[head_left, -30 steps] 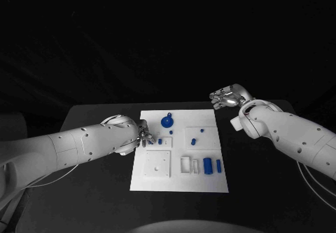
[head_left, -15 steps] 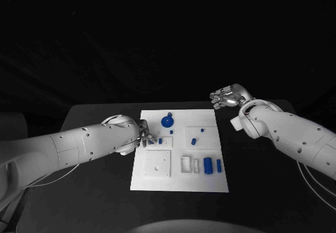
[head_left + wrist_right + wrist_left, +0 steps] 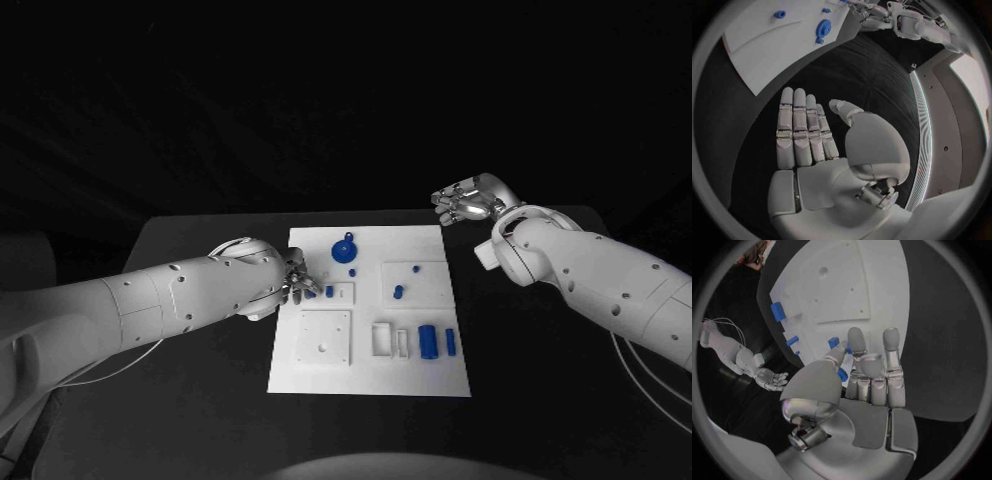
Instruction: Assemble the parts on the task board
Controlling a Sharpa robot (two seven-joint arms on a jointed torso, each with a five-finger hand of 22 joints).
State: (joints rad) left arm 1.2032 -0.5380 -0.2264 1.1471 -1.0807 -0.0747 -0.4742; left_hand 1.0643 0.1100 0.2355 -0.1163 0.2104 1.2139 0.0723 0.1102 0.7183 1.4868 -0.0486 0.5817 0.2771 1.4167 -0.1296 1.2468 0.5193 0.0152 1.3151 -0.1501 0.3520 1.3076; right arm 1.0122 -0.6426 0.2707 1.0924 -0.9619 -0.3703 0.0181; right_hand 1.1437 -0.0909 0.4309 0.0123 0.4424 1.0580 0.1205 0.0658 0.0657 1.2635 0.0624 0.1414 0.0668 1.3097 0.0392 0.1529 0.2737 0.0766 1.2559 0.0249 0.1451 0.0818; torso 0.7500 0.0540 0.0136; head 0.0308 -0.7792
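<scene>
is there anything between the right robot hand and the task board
Nothing visible. The right robot hand is open over bare black table just past the task board at its far corner, and only table surface lies between them. The left robot hand works at the opposite edge.

The white task board (image 3: 369, 375) lies flat in the middle of the black table, a long rectangle with raised square and slotted frames on it. Near its far edge sits a round blue part (image 3: 345, 250) with a small stem. Two little blue pegs (image 3: 414, 268) stand toward the right edge, and two blue cylinders (image 3: 428, 340) lie near the right near corner.
</scene>
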